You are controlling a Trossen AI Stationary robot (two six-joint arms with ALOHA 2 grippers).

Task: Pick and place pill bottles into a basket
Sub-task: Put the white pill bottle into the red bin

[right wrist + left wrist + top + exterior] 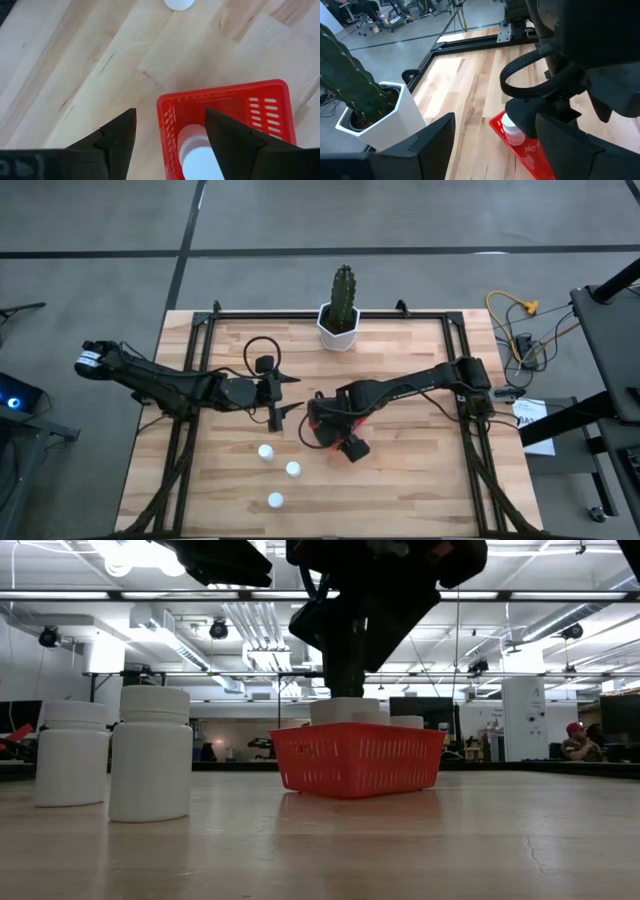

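Three pill bottles (266,451) are standing loose on the wooden counter (400,480), in a small cluster toward its front left part, well apart from the red basket (358,758). In the low view two of them are showing as white cylinders with round caps, side by side at the left. More bottles are sitting inside the basket: one white cap (197,152) is showing between the right arm's fingers in the right wrist view, and caps are rising just above the meshed rim in the low view. How many are in there cannot be told.

The right pincer (170,135) is hanging directly over the basket near the middle of the counter, its fingers spread apart and released, with one finger outside the basket's end wall and the other above the inside. It is gripping nothing; the bottle below it is resting in the basket.

The left pincer (280,398) is hovering just beside the basket on its left, also spread wide and holding nothing. Through its wrist camera the red rim, a bottle inside it and the dark body of the right arm are showing close ahead.

A cactus in a white faceted pot (339,327) is standing at the far edge of the counter, well apart from the basket.
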